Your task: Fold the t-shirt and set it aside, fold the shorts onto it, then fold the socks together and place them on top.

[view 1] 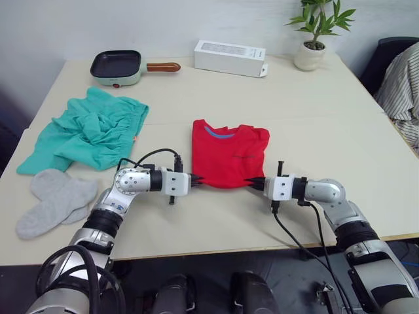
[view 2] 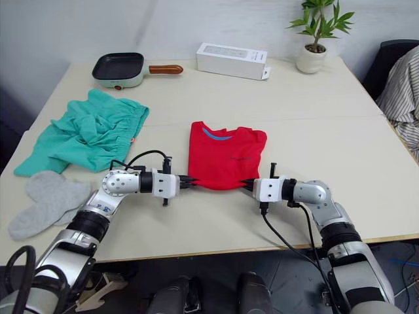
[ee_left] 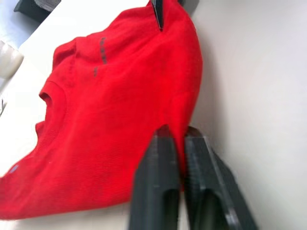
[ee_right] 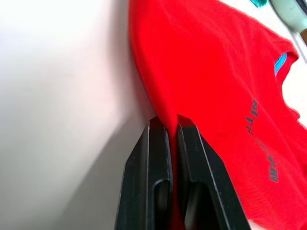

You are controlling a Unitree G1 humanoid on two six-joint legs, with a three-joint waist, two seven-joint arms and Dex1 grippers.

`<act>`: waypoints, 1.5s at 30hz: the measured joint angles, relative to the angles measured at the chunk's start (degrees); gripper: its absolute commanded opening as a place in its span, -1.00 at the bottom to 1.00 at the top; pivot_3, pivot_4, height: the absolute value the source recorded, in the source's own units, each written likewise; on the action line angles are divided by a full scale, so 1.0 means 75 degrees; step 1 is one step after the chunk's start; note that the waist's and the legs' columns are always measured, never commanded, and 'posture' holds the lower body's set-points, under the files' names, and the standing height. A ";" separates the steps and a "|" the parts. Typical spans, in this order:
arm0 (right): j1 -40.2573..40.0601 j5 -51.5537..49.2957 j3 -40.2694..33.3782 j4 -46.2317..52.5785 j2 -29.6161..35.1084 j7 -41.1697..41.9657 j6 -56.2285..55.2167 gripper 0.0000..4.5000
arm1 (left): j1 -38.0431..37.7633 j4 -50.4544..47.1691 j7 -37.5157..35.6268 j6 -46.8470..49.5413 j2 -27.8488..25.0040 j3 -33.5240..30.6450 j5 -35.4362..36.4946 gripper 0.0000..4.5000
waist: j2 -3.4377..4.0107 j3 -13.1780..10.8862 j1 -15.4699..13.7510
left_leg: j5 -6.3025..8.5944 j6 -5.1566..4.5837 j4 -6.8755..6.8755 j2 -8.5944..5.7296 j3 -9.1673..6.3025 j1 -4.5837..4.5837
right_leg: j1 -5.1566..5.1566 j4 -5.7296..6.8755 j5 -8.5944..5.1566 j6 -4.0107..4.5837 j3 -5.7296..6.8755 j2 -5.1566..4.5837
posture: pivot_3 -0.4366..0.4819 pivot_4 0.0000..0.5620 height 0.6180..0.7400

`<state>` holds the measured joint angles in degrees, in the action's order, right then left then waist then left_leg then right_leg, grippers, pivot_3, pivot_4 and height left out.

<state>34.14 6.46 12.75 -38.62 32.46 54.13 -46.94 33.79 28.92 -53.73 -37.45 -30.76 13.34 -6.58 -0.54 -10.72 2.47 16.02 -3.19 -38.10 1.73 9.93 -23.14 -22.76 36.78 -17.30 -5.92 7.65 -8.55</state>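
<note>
The red t-shirt (view 1: 230,154) is lying partly folded in the middle of the tabletop (view 1: 314,104), collar toward the far side and its near hem facing the robot. The left gripper (view 1: 196,180) is pinching the near left corner of the t-shirt, its two black fingers (ee_left: 165,163) clenched on the red cloth, and the right gripper (view 1: 254,184) is pinching the near right corner in the same way, with its fingers (ee_right: 156,153) closed over a fold of the hem. Both arms are lying low over the tabletop and pointing inward toward each other. The teal shorts (view 1: 91,131) are sitting crumpled to the left of the t-shirt, well apart from it, and the grey socks (view 1: 55,199) are resting just beside the shorts near the left front edge. At the far side are standing a small green pan (view 1: 118,67), a white box (view 1: 229,57) and a potted plant (view 1: 315,33).
</note>
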 measured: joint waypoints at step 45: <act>-0.3125 -0.4134 0.0121 0.7128 0.0883 0.0640 0.6486 -1.00 | -0.3657 -0.6390 -0.0097 0.6182 -0.0966 -0.1096 0.3764 -0.99 | 0.0004 -0.0004 -0.0242 | 0.0057 0.0045 0.0011 0.0032 -0.0047 -0.0009 | 0.0023 -0.0102 -0.0026 0.0043 0.0018 0.0022 | -0.05 -0.47 1.00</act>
<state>10.70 -24.55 13.66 14.84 39.09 58.93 1.70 6.36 -19.01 -54.46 8.91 -38.01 5.12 21.65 -0.51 -10.74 0.65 16.45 -2.85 -38.02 1.97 9.58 -23.21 -22.59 36.01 -17.49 -5.60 7.78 -8.39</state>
